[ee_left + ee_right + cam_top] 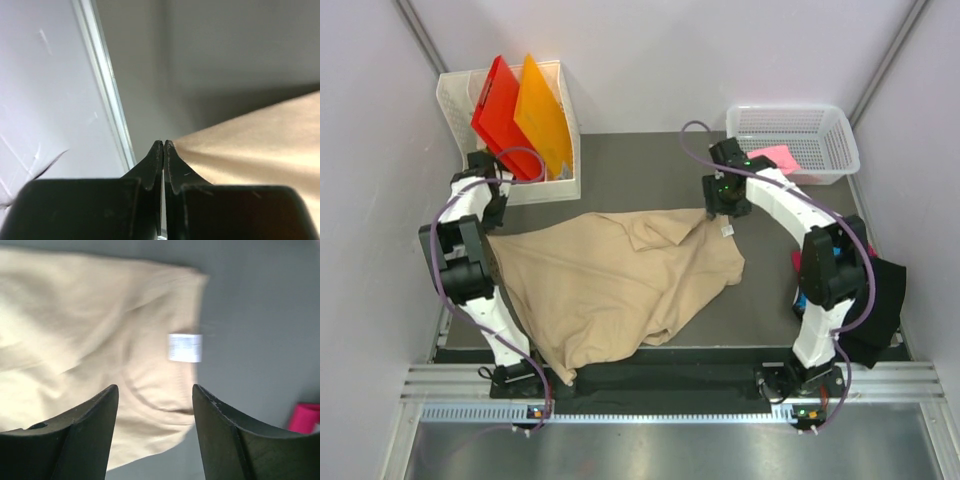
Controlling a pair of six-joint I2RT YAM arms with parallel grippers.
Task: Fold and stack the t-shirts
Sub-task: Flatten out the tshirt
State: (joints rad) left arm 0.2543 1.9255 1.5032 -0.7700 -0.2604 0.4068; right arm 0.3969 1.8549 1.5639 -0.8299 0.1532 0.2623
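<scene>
The tan t-shirt [620, 280] lies crumpled on the dark table, its near hem hanging over the front edge. My left gripper [492, 226] is shut on its far left corner, and the cloth [250, 145] runs taut from the closed fingertips [164, 142]. My right gripper [720, 207] is open just above the shirt's far right corner, jaws astride the neck area [155, 387] beside the white label [185, 347]. The pink t-shirt [772, 157] lies in the white basket and shows in the right wrist view [306, 418]. The black t-shirt [880, 300] hangs at the table's right edge.
A white bin [560, 120] at the back left holds the red sheet [498, 115] and the orange sheet [542, 115], close behind my left gripper. The white mesh basket [820, 130] stands at the back right. A grey wall [45, 100] runs along the left.
</scene>
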